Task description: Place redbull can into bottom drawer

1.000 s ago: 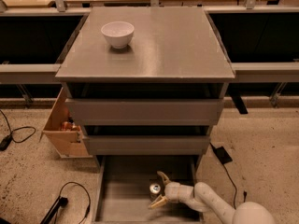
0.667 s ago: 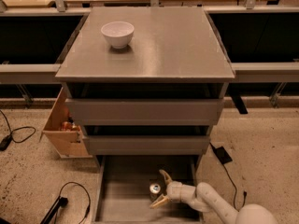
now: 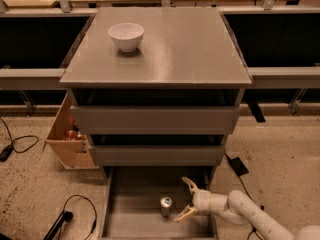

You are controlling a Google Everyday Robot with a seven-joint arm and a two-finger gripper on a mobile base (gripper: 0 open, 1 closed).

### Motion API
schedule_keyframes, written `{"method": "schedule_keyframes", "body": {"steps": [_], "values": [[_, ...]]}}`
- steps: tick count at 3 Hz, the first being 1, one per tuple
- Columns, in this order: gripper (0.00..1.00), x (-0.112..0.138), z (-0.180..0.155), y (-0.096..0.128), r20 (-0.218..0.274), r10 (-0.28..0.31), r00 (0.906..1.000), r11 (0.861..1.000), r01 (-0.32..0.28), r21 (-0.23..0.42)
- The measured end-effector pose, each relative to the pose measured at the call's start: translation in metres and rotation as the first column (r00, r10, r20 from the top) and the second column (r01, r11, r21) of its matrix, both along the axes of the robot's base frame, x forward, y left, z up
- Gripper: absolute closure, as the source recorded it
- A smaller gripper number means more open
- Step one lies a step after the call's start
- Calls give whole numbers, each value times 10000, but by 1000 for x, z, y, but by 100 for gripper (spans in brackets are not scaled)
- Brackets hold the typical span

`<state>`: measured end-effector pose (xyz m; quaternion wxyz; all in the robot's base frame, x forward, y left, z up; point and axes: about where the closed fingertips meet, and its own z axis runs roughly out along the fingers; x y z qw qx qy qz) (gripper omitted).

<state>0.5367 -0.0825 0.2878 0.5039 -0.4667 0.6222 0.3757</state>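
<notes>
The redbull can (image 3: 166,206), slim and silver with a shiny top, stands upright inside the bottom drawer (image 3: 130,216), which is pulled out with a plain grey interior. My gripper (image 3: 187,199) is inside the drawer just to the right of the can, its two pale fingers spread open and apart from the can. The white arm reaches in from the lower right.
A white bowl (image 3: 126,36) sits on the grey cabinet top (image 3: 190,49). Two closed grey drawers (image 3: 155,119) are above the open one. A tan wooden box (image 3: 67,141) stands at the cabinet's left. Cables (image 3: 75,211) lie on the floor.
</notes>
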Motion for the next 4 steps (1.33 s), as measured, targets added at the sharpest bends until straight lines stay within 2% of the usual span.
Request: {"method": "schedule_keyframes", "body": {"steps": [1, 2, 3, 4], "values": [[0, -20, 41, -25, -394, 171, 9991, 9939, -213, -1082], [0, -44, 95, -31, -1031, 122, 9946, 9584, -411, -2824], [0, -70, 128, -17, -1750, 155, 9845, 9113, -859, -4026], [0, -98, 168, 9, -2199, -18, 9755, 8672, -1080, -4860]]}}
